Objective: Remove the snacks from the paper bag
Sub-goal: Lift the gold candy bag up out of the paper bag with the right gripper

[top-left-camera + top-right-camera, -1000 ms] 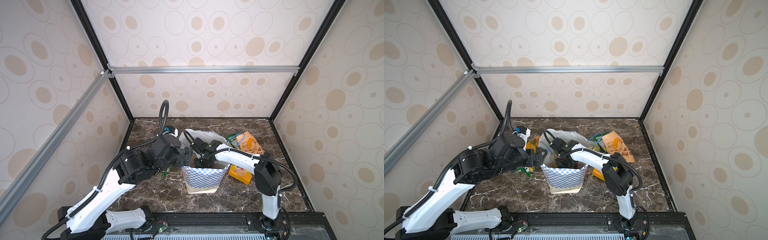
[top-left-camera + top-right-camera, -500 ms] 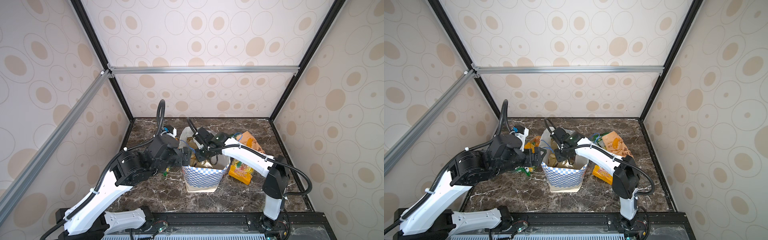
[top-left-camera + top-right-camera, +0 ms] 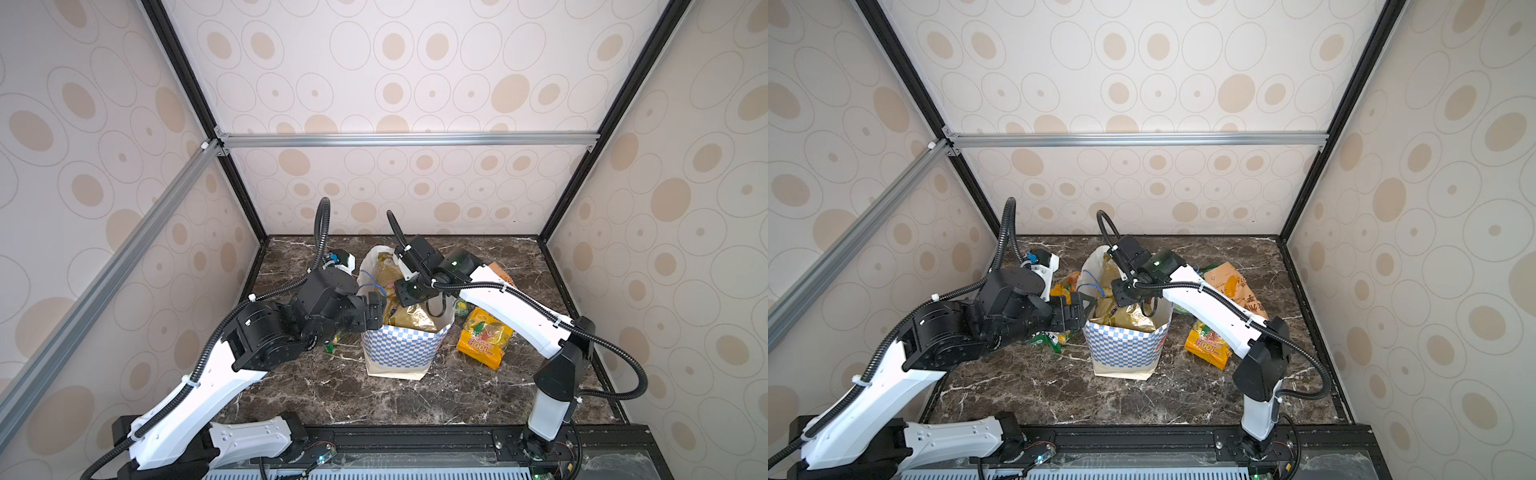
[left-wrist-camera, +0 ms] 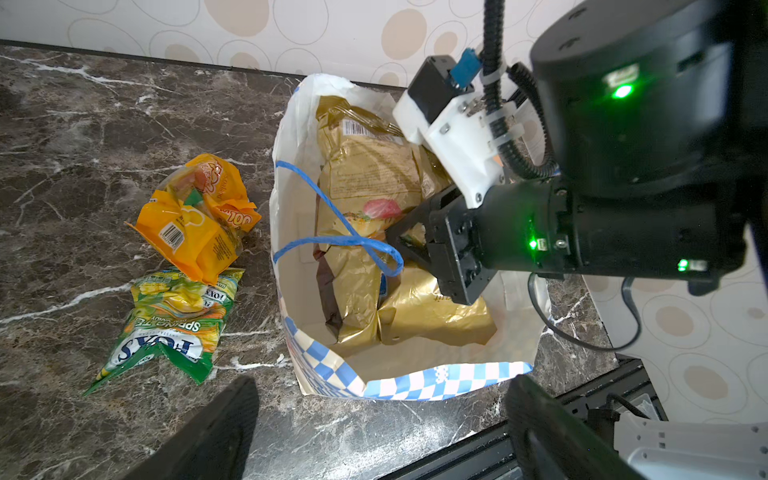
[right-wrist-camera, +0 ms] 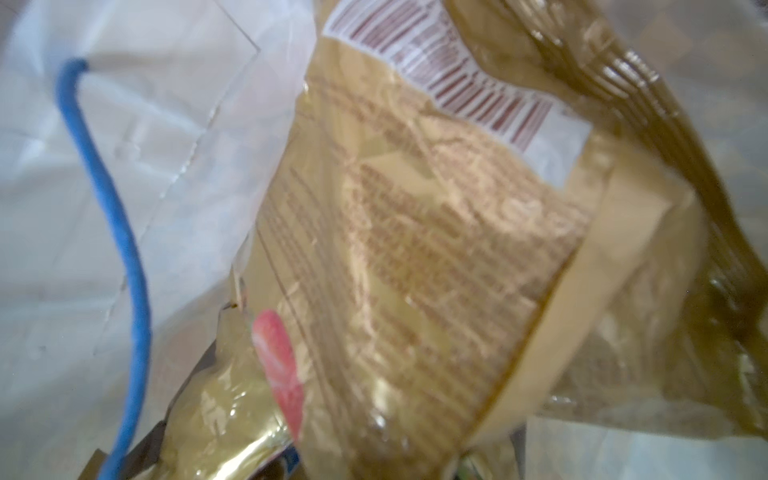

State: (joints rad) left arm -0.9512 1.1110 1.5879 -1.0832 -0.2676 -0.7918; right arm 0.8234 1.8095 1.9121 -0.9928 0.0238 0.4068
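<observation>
Left wrist: right gripper [image 4: 395, 243] clamps golden bag [image 4: 365, 174] (inside paper bag [image 4: 415, 384]); left gripper [image 4: 382, 384] apart.

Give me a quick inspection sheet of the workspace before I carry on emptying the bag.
Surface: dark marble tabletop, no spills seen.
Job's things: paper bag upright, gold packet inside; orange packet and green packet on left arm's side; yellow packet and tan packet on right arm's.
Clutter: nothing seen.
Grippers: left gripper open beside bag; right gripper shut inside, apparently on gold packet.
Cables: blue handle loops beside right gripper; black hoses arch over arms.
Surroundings: patterned walls, metal bar overhead.
</observation>
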